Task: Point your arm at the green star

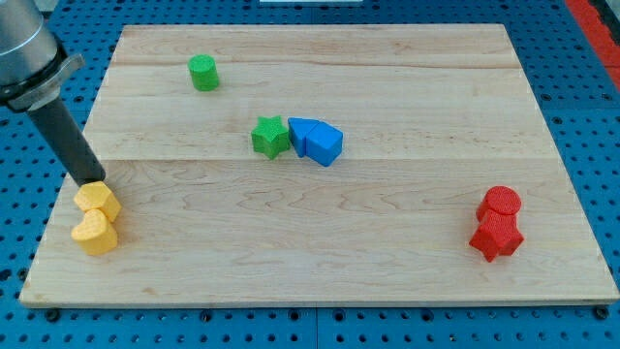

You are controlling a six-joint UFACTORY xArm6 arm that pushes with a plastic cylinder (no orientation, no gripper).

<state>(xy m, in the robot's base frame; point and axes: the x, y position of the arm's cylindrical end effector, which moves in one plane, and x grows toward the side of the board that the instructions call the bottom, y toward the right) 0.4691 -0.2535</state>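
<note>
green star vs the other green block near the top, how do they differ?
Shape: the green star has points; the green cylinder is round.
Neighbours: the green star touches the blue blocks on its right; the green cylinder stands alone.
Place: the green star sits mid-board; the green cylinder lies toward the view's top left.
Both are the same green, and both are far from my tip, which is by the yellow blocks.

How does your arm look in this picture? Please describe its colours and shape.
My arm ends in a straight dark rod, nearly black and smooth. It comes from a wider grey round housing at the view's top left. My tip is plain. No cables or markings are visible.
</note>
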